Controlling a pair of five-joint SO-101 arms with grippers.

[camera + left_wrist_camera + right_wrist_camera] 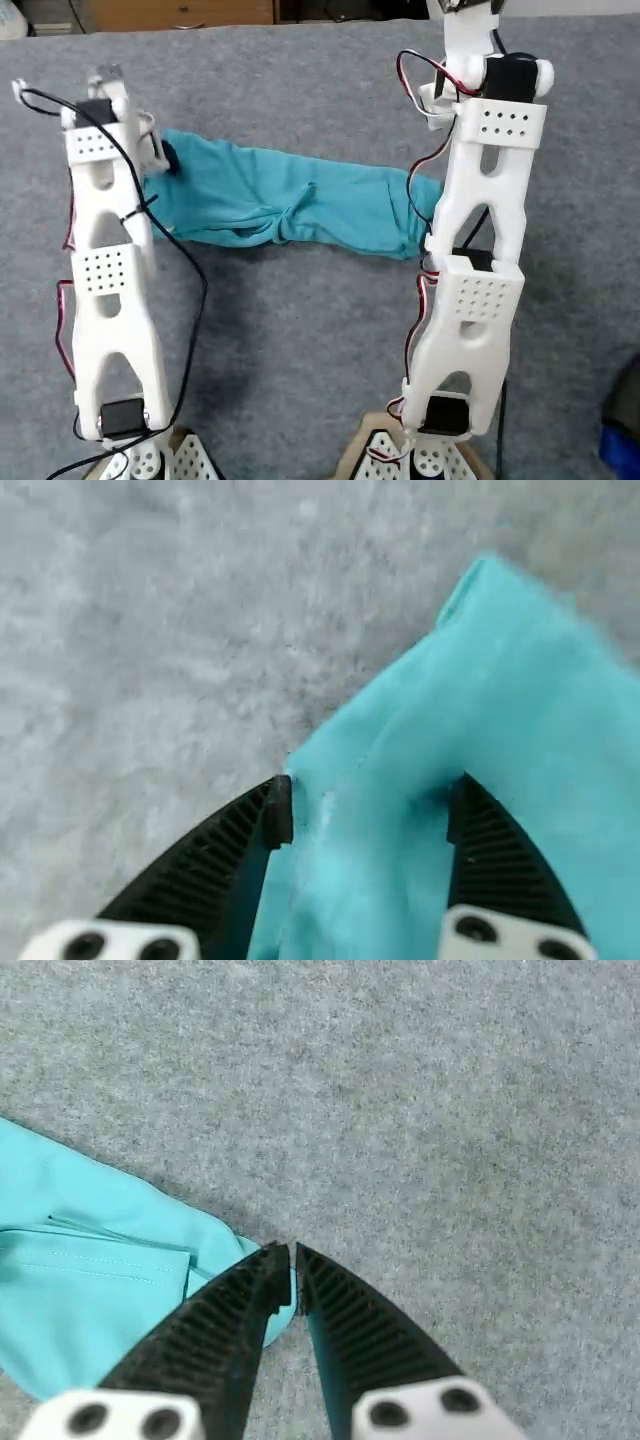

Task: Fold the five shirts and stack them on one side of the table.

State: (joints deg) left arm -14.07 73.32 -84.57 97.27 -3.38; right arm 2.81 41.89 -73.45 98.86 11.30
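Note:
A teal shirt [300,205] lies in a long twisted band across the grey table [300,350], stretched between the two arms. At its left end is my left gripper [160,155]. In the left wrist view that gripper [370,810] is open, its fingers wide apart with a bunched fold of the shirt [500,680] lying between them. The shirt's right end runs under the right arm. In the right wrist view my right gripper [296,1260] is shut on a thin corner of the shirt [80,1290], well above the table.
Grey felt-like cloth covers the whole table. Wooden furniture [180,12] stands behind the far edge. A dark and blue object [622,420] sits at the near right edge. Both arm bases stand at the near edge, with loose cables [190,300] hanging beside them.

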